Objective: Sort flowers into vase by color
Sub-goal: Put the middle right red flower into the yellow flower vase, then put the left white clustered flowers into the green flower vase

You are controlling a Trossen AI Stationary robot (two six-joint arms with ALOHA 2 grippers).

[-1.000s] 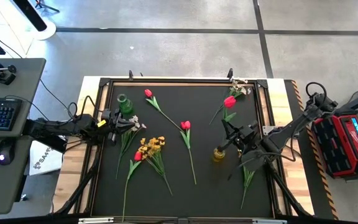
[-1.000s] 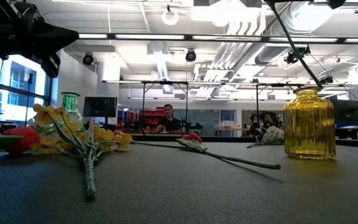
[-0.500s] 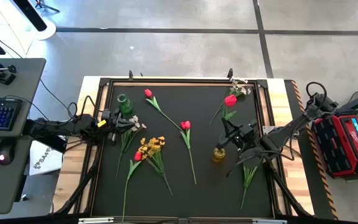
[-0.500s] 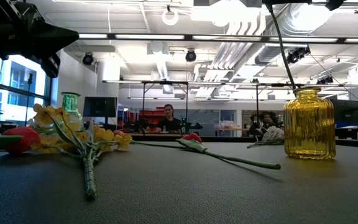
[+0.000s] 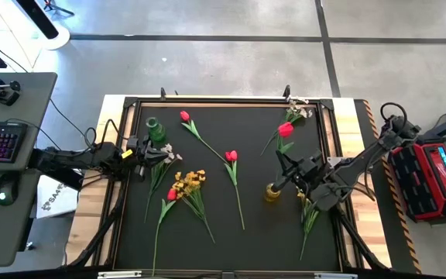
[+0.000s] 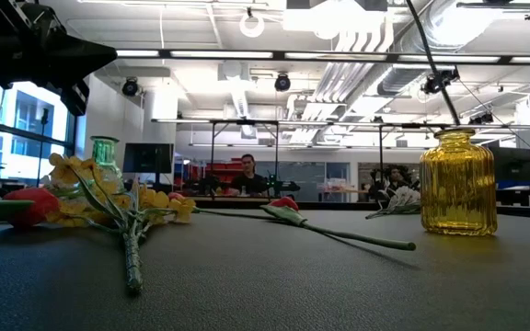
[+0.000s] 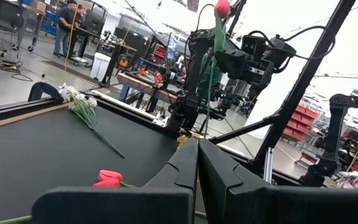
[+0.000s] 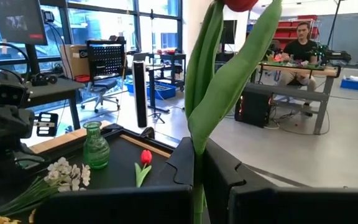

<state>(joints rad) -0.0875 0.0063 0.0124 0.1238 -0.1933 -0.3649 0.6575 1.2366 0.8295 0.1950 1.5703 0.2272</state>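
Flowers are lying scattered across the black counter (image 5: pixel 254 232), and one red tulip (image 5: pixel 286 129) is being held up by the right pincer (image 5: pixel 294 180), which is clenched on its green stem. In the right wrist view the stem (image 8: pixel 197 155) is being pinched between the two dark fingers (image 8: pixel 182 158), with long leaves rising past them to the red head at the frame's edge; this grip is not being shown by the overhead camera, where only the head and stem are showing beyond the arm. The tulip is being carried just beside the yellow vase (image 5: pixel 272 191), which is standing near the counter's right side. In the low view that yellow vase (image 6: pixel 457 184) is standing upright, with a bunch of yellow blossoms (image 6: pixel 109 198) lying nearest the camera.

The left pincer (image 5: pixel 155 154) is waiting at the counter's left, its fingers (image 7: pixel 185 171) being held nearly closed with a narrow gap between them, over a white sprig (image 5: pixel 163 155). Just beside it the green vase (image 5: pixel 155 129) is standing. Farther out, a second tulip (image 5: pixel 231 156) is lying at mid-counter, a third (image 5: pixel 185 116) toward the far edge, and another white sprig (image 5: pixel 299 108) at the far right corner. A seated person (image 8: pixel 300 43) is showing in the room behind.
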